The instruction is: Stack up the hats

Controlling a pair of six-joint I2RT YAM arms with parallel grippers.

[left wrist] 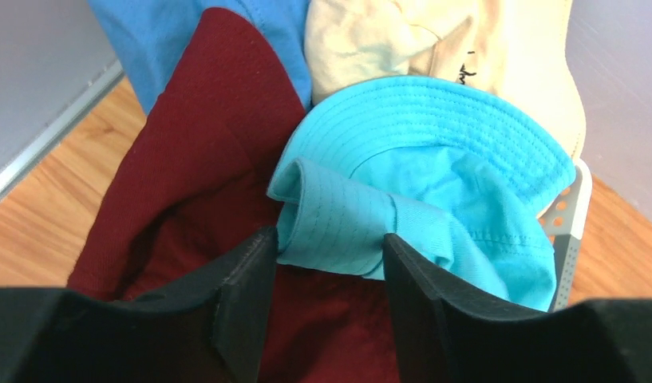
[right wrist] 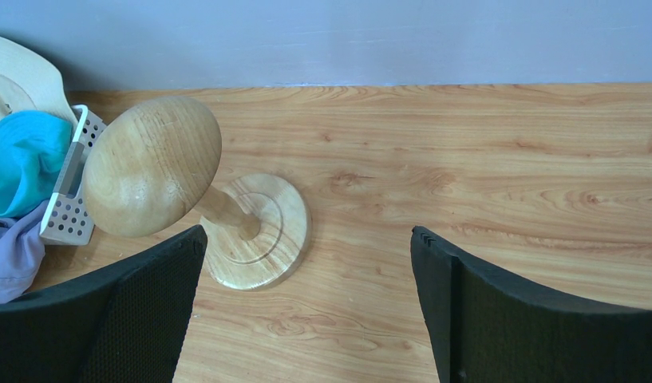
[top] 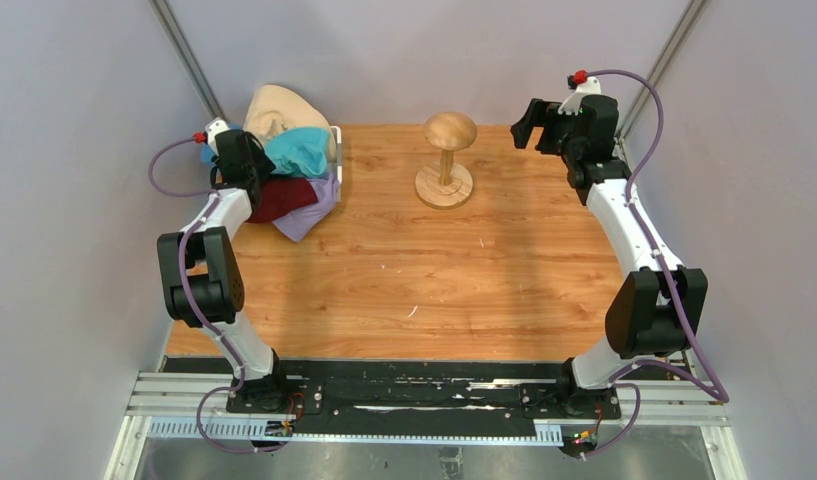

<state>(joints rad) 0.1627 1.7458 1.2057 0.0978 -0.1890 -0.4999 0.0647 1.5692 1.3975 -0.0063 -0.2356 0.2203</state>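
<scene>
We start at the left gripper. Its jaws stand partly apart with a rolled fold of the teal hat brim between them. The fold fills the gap and meets both inner faces. We cannot tell whether the cloth is truly clamped or only touched.

The rest of the teal hat spreads away from the jaws, brim side up, on top of the heap. Under it and beneath the jaws lies the dark red hat. The blue hat shows behind the dark red one. The beige hat rises at the back, touching the teal brim. The lavender hat spills out at the edge of the heap that faces the wooden stand. A corner of the white mesh basket shows beside the teal hat, on the side towards the stand.

From above, we see the whole heap to the left of the stand, near it but not touching. The stand is upright with nothing on its round head.

The right gripper hangs to the right of the stand, clear of it. Its jaws are spread wide with nothing between them, above the bare wooden table.
</scene>
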